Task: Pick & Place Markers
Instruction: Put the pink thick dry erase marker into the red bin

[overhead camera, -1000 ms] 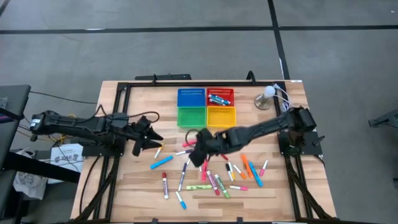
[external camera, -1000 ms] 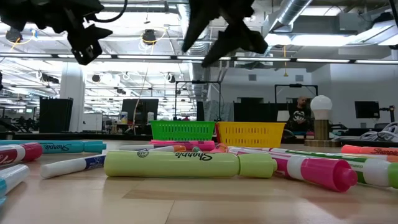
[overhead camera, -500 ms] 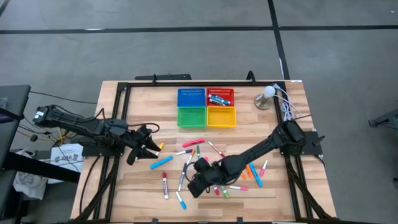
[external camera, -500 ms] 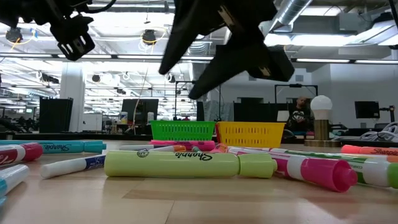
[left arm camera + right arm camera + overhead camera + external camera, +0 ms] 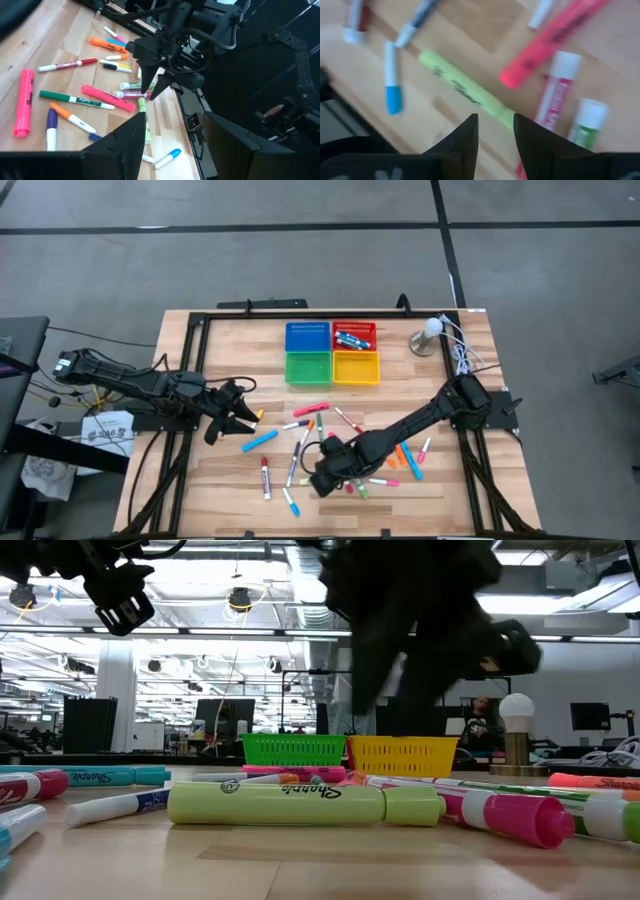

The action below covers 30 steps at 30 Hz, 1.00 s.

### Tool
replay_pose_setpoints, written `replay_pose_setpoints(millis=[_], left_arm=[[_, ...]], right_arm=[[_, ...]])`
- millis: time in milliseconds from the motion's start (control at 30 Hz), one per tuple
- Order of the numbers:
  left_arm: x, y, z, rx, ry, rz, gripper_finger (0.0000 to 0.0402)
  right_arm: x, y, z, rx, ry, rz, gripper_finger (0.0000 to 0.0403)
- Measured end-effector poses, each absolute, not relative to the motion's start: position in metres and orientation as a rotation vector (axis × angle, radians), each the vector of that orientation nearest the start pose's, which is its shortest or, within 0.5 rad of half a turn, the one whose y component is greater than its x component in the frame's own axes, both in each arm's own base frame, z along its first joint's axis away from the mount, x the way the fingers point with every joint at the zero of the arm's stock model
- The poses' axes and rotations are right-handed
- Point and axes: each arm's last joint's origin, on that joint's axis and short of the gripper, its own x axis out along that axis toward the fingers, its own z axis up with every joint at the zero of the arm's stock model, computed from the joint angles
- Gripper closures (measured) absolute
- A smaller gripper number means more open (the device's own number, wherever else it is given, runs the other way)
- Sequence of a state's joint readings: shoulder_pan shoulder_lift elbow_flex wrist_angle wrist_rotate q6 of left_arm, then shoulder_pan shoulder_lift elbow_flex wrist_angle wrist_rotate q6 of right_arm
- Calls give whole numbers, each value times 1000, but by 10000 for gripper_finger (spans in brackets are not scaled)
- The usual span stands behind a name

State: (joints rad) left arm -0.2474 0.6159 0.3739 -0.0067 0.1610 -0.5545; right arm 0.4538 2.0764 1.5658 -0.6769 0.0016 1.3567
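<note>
High view: most markers [image 5: 300, 452] lie scattered on the worktop [image 5: 220, 490]; a few already rest in the red tray [image 5: 353, 336], so the task appears barely begun. The left gripper [image 5: 240, 416] waits near the left edge, fingers apart, holding nothing.

Low view: a yellow-green marker [image 5: 300, 804] lies nearest.

Right wrist view: the right gripper [image 5: 495, 131] hovers just above that yellow-green marker [image 5: 460, 85], fingers spread astride it, nothing pinched yet.
</note>
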Motion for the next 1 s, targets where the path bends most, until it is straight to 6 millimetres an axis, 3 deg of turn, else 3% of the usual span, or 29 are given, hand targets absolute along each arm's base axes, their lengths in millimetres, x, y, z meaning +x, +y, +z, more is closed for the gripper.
replay_pose_setpoints(millis=[667,1000], left_arm=[[144,-41,232,-509,350,-325,207],[145,-41,232,-507,349,-319,207]], right_arm=[[384,171,175,820,1223,-500,304],[381,170,167,779,1240,-513,267]])
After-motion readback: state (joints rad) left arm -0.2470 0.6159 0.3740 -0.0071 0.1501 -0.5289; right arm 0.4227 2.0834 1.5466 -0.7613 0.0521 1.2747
